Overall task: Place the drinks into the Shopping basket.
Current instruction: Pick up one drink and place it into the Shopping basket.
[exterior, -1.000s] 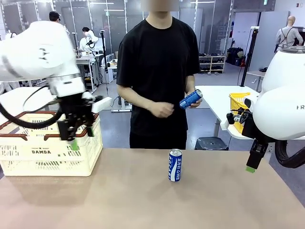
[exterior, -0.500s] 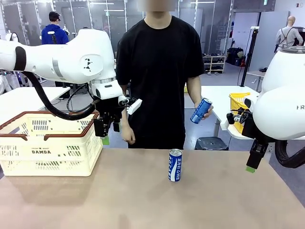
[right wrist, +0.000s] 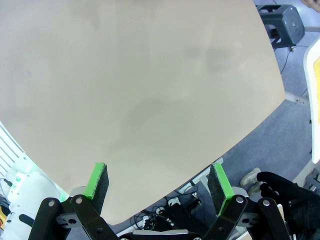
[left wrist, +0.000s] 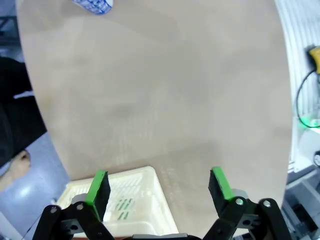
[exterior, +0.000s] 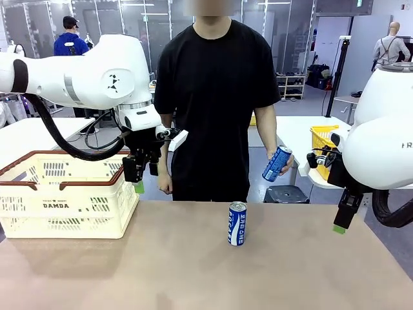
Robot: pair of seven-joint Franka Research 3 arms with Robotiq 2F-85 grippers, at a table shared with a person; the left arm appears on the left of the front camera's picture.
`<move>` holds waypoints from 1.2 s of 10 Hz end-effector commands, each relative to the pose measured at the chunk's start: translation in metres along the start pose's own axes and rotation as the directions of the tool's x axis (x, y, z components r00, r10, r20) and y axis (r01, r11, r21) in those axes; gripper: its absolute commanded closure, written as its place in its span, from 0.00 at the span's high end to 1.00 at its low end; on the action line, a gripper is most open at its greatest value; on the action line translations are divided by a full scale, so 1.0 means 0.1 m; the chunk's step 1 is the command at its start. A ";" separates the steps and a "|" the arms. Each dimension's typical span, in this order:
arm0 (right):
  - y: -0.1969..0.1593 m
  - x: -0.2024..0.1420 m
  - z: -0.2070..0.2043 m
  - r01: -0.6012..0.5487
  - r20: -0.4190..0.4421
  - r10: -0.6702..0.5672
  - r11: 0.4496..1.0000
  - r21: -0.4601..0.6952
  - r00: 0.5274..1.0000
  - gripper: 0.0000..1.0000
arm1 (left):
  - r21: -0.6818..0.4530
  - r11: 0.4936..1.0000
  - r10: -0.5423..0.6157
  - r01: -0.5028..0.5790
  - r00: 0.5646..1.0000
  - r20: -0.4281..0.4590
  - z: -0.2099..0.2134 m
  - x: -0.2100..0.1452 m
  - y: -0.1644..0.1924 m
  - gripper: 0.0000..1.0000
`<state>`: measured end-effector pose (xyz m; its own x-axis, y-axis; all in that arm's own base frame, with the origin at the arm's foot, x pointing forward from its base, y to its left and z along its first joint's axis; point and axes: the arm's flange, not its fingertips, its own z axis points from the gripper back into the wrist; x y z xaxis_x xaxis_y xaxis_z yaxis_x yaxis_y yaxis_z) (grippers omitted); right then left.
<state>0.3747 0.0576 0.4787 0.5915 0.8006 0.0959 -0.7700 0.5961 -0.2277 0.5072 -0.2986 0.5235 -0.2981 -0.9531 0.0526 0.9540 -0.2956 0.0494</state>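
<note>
Table (exterior: pixel 161 271): we've got one blue can (exterior: pixel 237 223) upright.
Left gripper (left wrist: pixel 160 182): spread wide, empty, above Shopping basket (left wrist: pixel 135 190) corner.
Right gripper (right wrist: pixel 159 180): spread wide, empty.

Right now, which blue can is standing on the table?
The upright blue can on the table; the other blue can is tilted in the person's hand.

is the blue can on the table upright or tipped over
Upright: the blue can stands on its base on the table, silver top facing up.
</note>
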 end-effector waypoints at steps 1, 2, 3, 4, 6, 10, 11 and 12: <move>0.00 -0.01 -0.01 0.002 0.000 -0.002 1.000 0.003 1.000 1.00 | 0.046 0.998 -0.033 0.030 0.997 0.063 -0.14 0.27 0.19 1.00; 0.00 -0.01 -0.01 0.002 0.000 -0.002 1.000 0.003 1.000 1.00 | 0.086 0.996 -0.040 0.032 0.994 0.097 -0.21 0.43 0.27 1.00; 0.00 -0.01 -0.01 0.002 0.000 -0.002 1.000 0.003 1.000 1.00 | 0.099 0.995 -0.043 0.031 0.992 0.116 -0.31 0.59 0.37 1.00; 0.00 -0.01 -0.01 0.002 0.000 -0.002 1.000 0.003 1.000 1.00 | 0.136 0.990 -0.039 0.023 0.992 0.123 -0.39 0.74 0.47 1.00; 0.00 -0.01 -0.01 0.002 0.000 -0.002 1.000 0.003 1.000 1.00 | 0.157 0.987 -0.048 0.018 0.981 0.191 -0.50 0.98 0.61 1.00; 0.00 -0.01 -0.01 0.002 0.000 -0.002 1.000 0.003 1.000 1.00 | 0.111 0.992 -0.089 0.066 0.972 0.218 -0.76 1.34 0.84 1.00; 0.00 -0.01 -0.01 0.002 0.000 -0.002 1.000 0.003 1.000 1.00 | 0.123 0.990 -0.094 0.068 0.971 0.221 -0.71 1.31 0.78 1.00; 0.00 -0.01 -0.01 0.002 0.000 -0.002 1.000 0.003 1.000 1.00 | 0.139 0.989 -0.077 0.047 0.972 0.221 -0.63 1.19 0.63 1.00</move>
<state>0.3747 0.0576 0.4786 0.5914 0.8007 0.0959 -0.7700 0.5960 -0.2277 0.5463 -0.4519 0.4571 -0.3867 -0.8821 0.2690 0.9199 -0.3482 0.1806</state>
